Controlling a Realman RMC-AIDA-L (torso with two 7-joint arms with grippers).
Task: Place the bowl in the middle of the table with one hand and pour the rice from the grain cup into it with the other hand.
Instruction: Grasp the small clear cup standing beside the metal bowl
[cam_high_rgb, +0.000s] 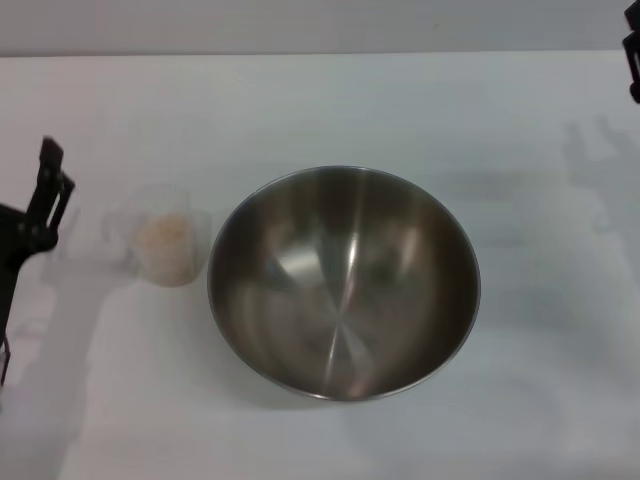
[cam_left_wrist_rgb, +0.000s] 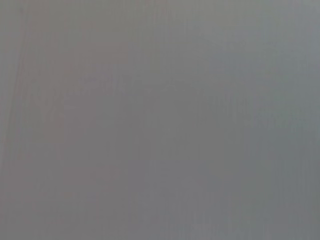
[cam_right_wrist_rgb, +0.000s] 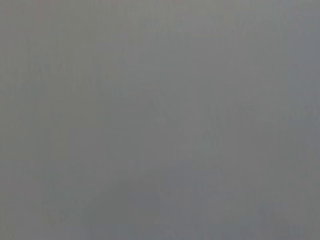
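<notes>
The bowl (cam_high_rgb: 345, 285) stands upright and empty in the middle of the table (cam_high_rgb: 540, 400) in the head view. The grain cup (cam_high_rgb: 168, 250) stands just to its left, almost touching its rim, with a heap of rice (cam_high_rgb: 165, 235) inside. My left gripper (cam_high_rgb: 50, 170) is at the left edge of the table, a short way left of the cup and apart from it. My right gripper (cam_high_rgb: 632, 60) shows only partly at the far right corner, well away from the bowl. Both wrist views show only plain grey.
The table's far edge meets a pale wall along the top of the head view. Bare tabletop lies to the right of the bowl and in front of it.
</notes>
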